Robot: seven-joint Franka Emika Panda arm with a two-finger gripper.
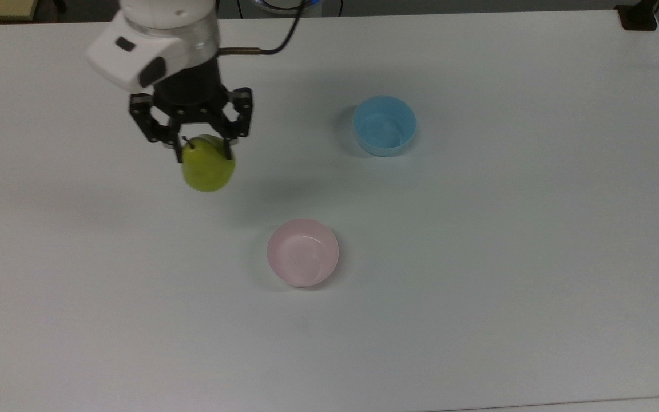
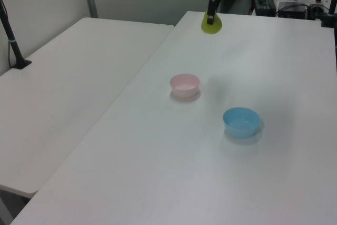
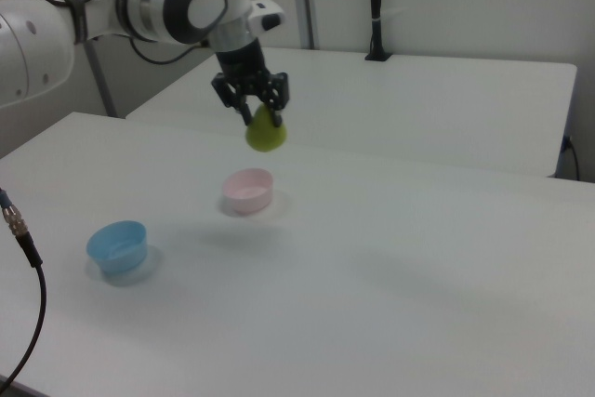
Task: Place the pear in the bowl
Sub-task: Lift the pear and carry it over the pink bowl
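Nearest in the top view, toward its lower edge: bare white counter (image 1: 478,343). Farther in, near the middle: the bowl (image 1: 302,252), pale pink, upright, nothing in it. Beyond it, toward the top view's right: a light blue bowl (image 1: 384,125), well apart from the pink one. Farthest, toward the top view's left: the gripper (image 1: 199,146), jaws pinched on the narrow upper part of the pear (image 1: 207,164), beside the short dark stem. Held well above the counter, as the right view's gap between the pear (image 3: 266,132) and the bowl (image 3: 247,190) suggests; hanging bottom-down from the jaws in the left view too (image 2: 211,23). Not yet over the bowl: offset toward the top view's upper left. Probably mid-carry, with travel and a lowering left to do. Main risks: a slip, since the hold sits high on a tapering, smooth fruit with most of its weight below the contact; a release from too high, likely to bounce the pear out or tip the light plastic bowl; a release off-centre, striking the rim and shoving the bowl aside; a drift toward the blue bowl instead.
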